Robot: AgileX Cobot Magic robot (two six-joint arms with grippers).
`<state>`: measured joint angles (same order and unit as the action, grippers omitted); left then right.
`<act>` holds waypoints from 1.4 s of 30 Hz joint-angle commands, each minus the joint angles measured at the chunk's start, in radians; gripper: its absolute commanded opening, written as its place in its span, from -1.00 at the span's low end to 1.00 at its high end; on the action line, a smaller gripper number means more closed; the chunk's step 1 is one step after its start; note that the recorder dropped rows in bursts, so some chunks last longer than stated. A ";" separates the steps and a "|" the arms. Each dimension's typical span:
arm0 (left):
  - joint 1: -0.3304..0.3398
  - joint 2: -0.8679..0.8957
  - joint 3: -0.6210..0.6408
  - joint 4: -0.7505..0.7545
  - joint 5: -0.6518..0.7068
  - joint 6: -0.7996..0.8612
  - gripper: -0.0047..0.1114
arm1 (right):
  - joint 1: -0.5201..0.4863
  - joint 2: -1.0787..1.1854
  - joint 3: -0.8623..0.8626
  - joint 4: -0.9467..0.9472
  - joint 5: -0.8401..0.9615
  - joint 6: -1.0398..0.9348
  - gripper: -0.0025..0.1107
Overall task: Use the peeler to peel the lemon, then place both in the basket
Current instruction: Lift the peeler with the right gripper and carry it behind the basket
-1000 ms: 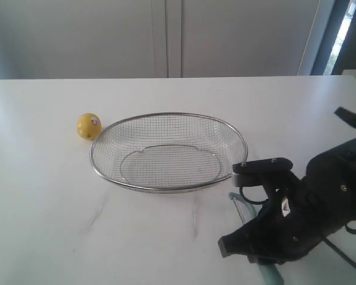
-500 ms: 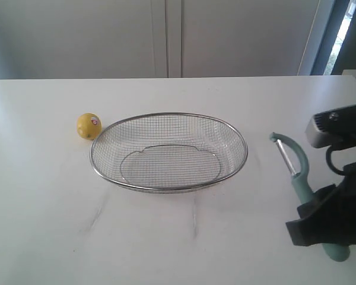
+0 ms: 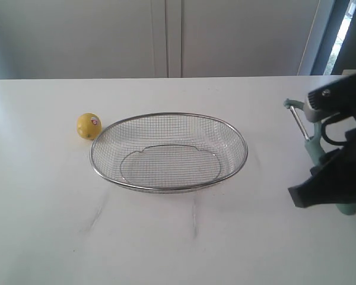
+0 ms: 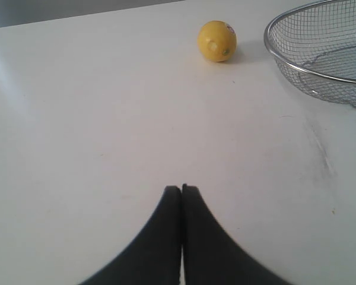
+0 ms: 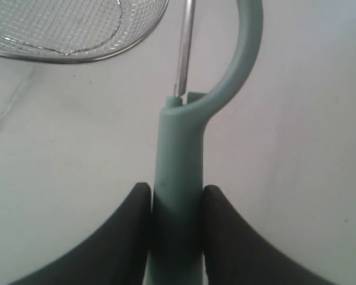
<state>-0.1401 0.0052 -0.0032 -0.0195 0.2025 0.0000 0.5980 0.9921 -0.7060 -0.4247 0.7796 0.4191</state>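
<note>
The yellow lemon (image 3: 89, 126) with its red-and-white sticker rests on the white table just left of the wire-mesh basket (image 3: 168, 114). My right gripper (image 3: 318, 160) is shut on the teal handle of the peeler (image 3: 313, 150), held above the table to the right of the basket, blade end up. In the right wrist view the fingers clamp the peeler (image 5: 178, 142) on both sides, gripper (image 5: 177, 199), with the basket (image 5: 65, 58) beyond. My left gripper (image 4: 181, 189) is shut on nothing, well short of the lemon (image 4: 216, 41) and the basket (image 4: 268, 44). The exterior view does not show it.
The white table (image 3: 47, 208) runs back to pale cabinet doors (image 3: 166, 35). Faint grey scuffs (image 3: 194, 217) mark the surface in front of the basket. Nothing lies inside the basket.
My right gripper has lifted the peeler off the table's near right and carried it up and rightward, turning its blade end upward. Lemon and basket have not moved.
</note>
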 commanded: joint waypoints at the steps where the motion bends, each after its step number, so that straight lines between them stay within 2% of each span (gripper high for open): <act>1: -0.002 -0.005 0.003 -0.002 0.000 0.000 -0.92 | -0.001 0.116 -0.103 -0.043 0.012 -0.036 -0.96; 7: -0.002 -0.005 0.003 -0.002 0.000 0.000 -0.92 | -0.007 0.254 -0.234 -0.034 0.051 -0.088 -0.96; 10: -0.002 -0.005 0.003 -0.002 0.000 0.000 -0.92 | -0.047 0.296 -0.271 0.051 0.033 -0.169 -0.96; 18: -0.002 -0.005 0.003 -0.002 0.000 0.000 -0.92 | -0.238 0.344 -0.328 0.533 0.001 -0.562 -0.96; 26: -0.002 -0.005 0.003 -0.002 -0.036 0.000 -0.92 | -0.338 0.402 -0.329 0.828 0.040 -0.813 -0.96; 42: -0.002 -0.005 0.003 -0.007 -0.143 -0.006 -0.92 | -0.340 0.476 -0.330 0.866 -0.046 -0.834 -0.96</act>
<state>-0.1401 0.0052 -0.0032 -0.0195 0.0992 0.0000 0.2610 1.4703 -1.0280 0.4350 0.7480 -0.4050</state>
